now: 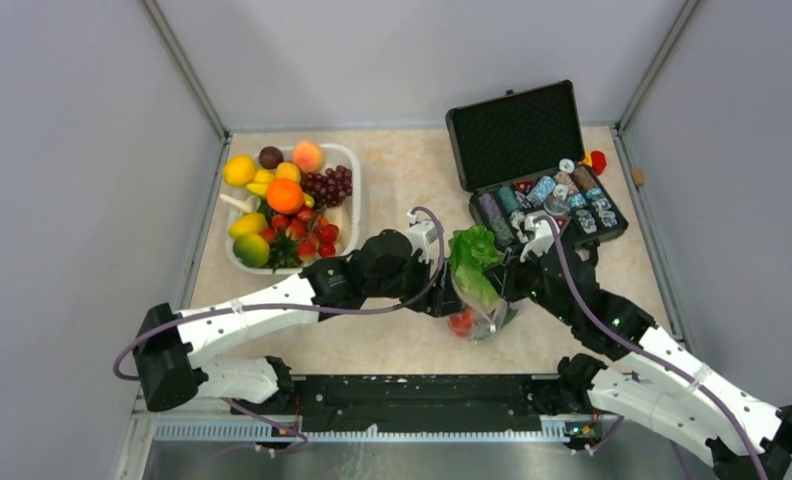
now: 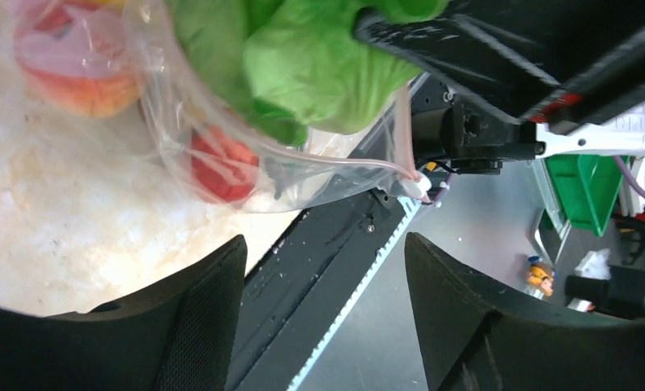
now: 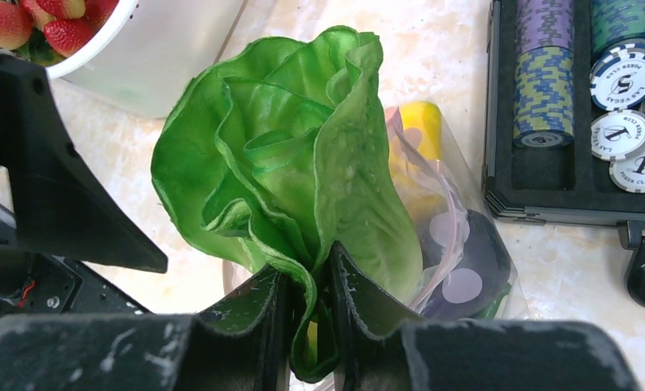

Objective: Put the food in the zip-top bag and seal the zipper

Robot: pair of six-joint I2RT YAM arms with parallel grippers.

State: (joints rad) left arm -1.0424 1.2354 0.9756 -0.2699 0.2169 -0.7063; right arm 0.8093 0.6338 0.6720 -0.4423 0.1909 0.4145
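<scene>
- Scanning from the left: a basin (image 1: 350, 215) heaped with fruit, well apart from the action.
- Moving on to the left gripper (image 2: 323, 273): fingers spread wide, clamped on nothing, just beside the bag (image 2: 319, 183).
- Finding the bag mid-table, between the two grippers, red and orange pieces inside, zipper (image 2: 344, 161) unsealed.
- Spotting the lettuce (image 3: 303, 163) poking from the mouth, only partly in; looks soft, light, springy, likely to pop back up.
- Catching the right gripper (image 3: 307, 285) pinched tight on a lower leaf edge; probably worth holding low near the stem to push down.
- Judging the bag film thin, slick, crinkly: best gripped by the stiffer zipper strip, not the wall.
- Ending at the far right: a case (image 1: 517, 135) of chips, lid up.
</scene>
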